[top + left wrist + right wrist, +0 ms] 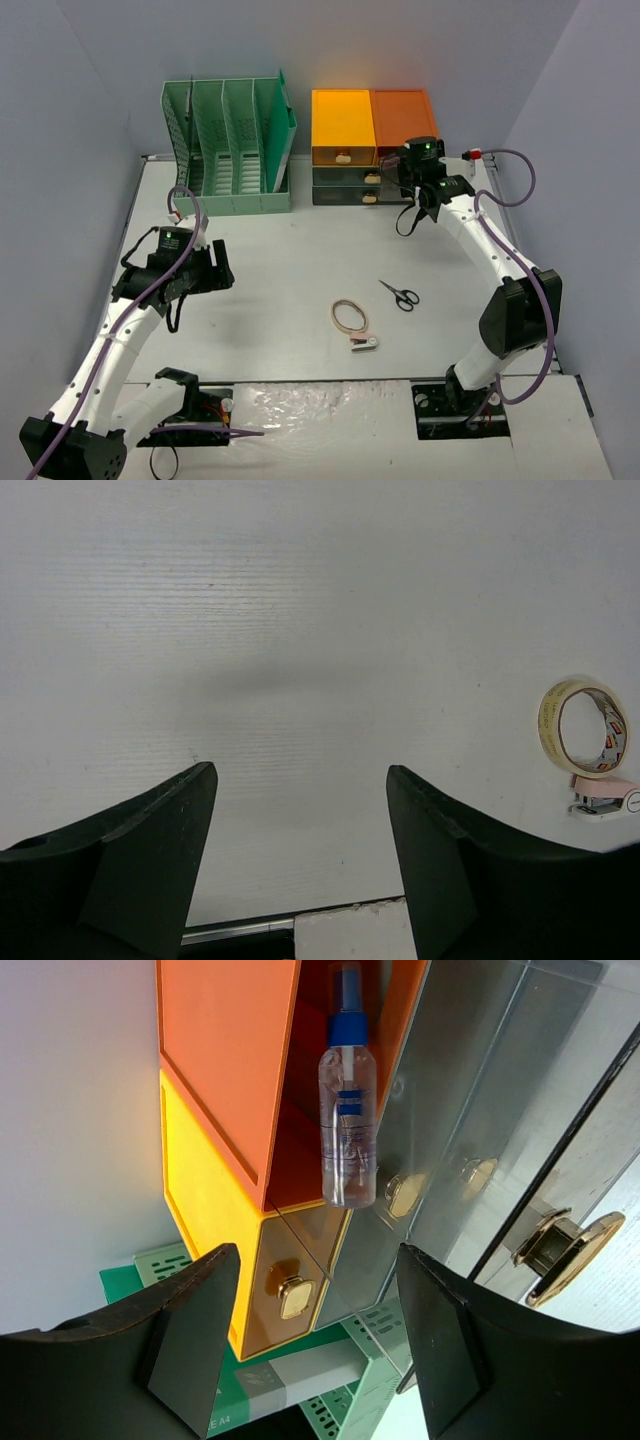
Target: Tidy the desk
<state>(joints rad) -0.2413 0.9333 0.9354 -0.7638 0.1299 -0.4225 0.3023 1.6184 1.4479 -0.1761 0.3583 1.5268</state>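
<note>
Desk (290,250) tidying: what is threatening to go wrong?
Right gripper (318,1250) is hovering, jaws apart, at the far-right drawer unit (365,150), with a spray bottle (348,1120) lying in the orange drawer. Swinging away carelessly could be knocking that drawer.
And the left gripper (300,768)?
Jaws apart, holding nothing.
How is the surface looking?
Matte off-white, stretching beneath both arms, carrying tape roll (348,316), stapler (364,344) and scissors (400,295) near its middle.
</note>
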